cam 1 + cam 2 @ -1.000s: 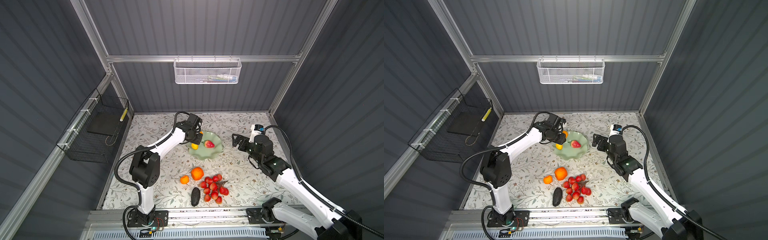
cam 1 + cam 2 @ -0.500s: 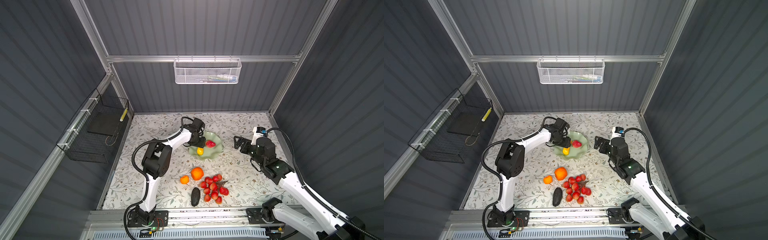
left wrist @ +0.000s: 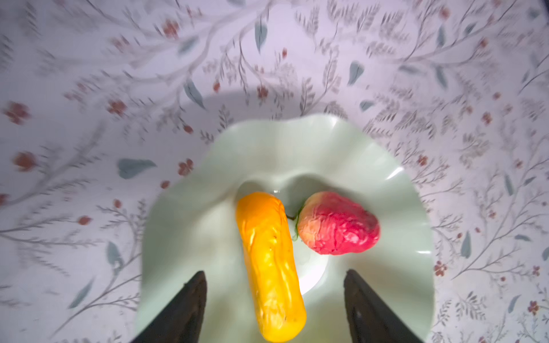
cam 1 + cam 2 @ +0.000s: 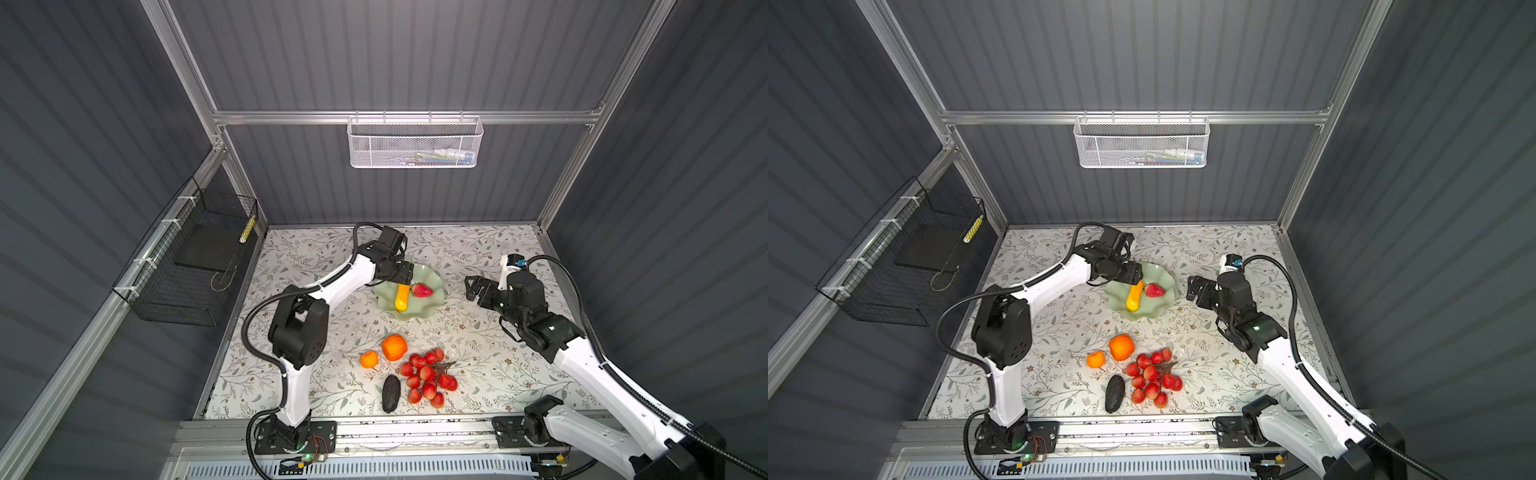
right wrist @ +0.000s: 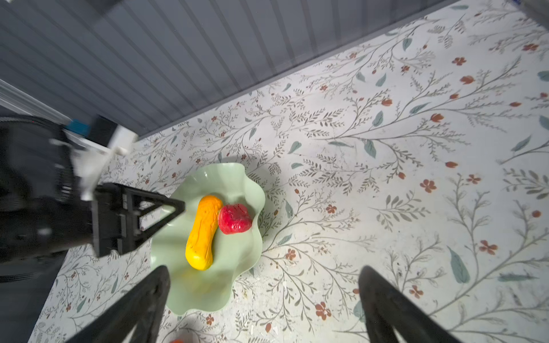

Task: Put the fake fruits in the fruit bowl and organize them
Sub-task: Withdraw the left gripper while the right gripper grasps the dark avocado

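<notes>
The pale green fruit bowl [image 4: 415, 316] [image 4: 1142, 316] holds a yellow elongated fruit [image 4: 401, 298] [image 3: 270, 261] and a red strawberry [image 4: 422, 290] [image 3: 338, 224], which touch each other. My left gripper [image 4: 405, 273] [image 3: 275, 272] hovers open over the bowl. The yellow fruit lies between its jaws with a gap on each side. My right gripper [image 4: 471, 287] [image 5: 265, 268] is open and empty to the right of the bowl. A large orange [image 4: 394, 347], a small orange [image 4: 369, 359], a dark avocado [image 4: 391, 393] and a bunch of small red fruits [image 4: 428, 380] lie on the mat near the front.
A white mesh basket [image 4: 413, 143] hangs on the back wall. A black wire basket [image 4: 195, 266] hangs on the left wall. The floral mat [image 4: 478, 353] ends at a metal rail [image 4: 415, 428] in front.
My left gripper has gone from shut to open. The yellow fruit it held now lies in the bowl beside the strawberry. My right gripper stayed about where it was.
</notes>
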`<state>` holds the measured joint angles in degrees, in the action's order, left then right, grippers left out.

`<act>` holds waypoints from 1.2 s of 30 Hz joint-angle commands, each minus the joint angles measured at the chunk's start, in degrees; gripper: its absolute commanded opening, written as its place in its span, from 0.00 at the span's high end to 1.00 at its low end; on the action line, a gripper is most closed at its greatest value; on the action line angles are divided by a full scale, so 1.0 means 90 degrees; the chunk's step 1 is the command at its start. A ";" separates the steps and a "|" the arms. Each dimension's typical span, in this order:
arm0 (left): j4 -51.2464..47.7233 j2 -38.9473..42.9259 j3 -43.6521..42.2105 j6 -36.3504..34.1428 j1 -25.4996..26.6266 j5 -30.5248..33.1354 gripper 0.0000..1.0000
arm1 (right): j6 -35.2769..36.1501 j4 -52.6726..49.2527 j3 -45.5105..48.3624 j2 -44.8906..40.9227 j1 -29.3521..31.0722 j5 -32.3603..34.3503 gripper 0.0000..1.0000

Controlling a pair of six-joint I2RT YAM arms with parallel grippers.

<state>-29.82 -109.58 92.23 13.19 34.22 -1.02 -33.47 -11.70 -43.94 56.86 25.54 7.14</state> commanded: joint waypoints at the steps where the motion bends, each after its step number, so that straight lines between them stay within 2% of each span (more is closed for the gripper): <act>1: 0.0725 0.1155 -0.0634 -0.0080 0.0046 0.0930 0.19 | -0.0183 -0.0381 -0.0257 0.0288 0.0488 -0.0297 0.04; 7: 0.1433 0.2796 -0.2247 -0.0042 -0.0164 0.2192 0.01 | -0.0605 -0.1060 -0.0630 0.0962 0.1963 0.0024 0.06; 10: 0.1507 0.3495 -0.2943 0.0161 -0.0577 0.2461 0.00 | -0.0838 -0.1488 -0.0876 0.1308 0.2851 0.0164 0.07; 14: 0.1471 0.4358 -0.3764 0.0685 -0.1432 0.2351 0.00 | -0.1141 -0.1882 -0.1289 0.1812 0.3838 0.0006 0.09; 17: 0.1521 0.4869 -0.4173 0.0713 -0.1623 0.2413 0.00 | -0.1364 -0.2083 -0.1548 0.2251 0.4403 -0.0255 0.11; 25: 0.1327 0.5641 -0.4682 0.0793 -0.1644 0.2488 0.00 | -0.1839 -0.2238 -0.1880 0.3380 0.4989 -0.1393 0.20; 36: 0.1121 0.6315 -0.4986 0.0634 -0.1658 0.2690 0.00 | -0.1742 -0.2387 -0.2661 0.4787 0.5039 -0.2263 0.21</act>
<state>-18.31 -54.43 47.70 19.33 19.18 21.71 -48.90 -31.46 -66.02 97.32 70.65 -9.80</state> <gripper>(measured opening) 0.997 0.789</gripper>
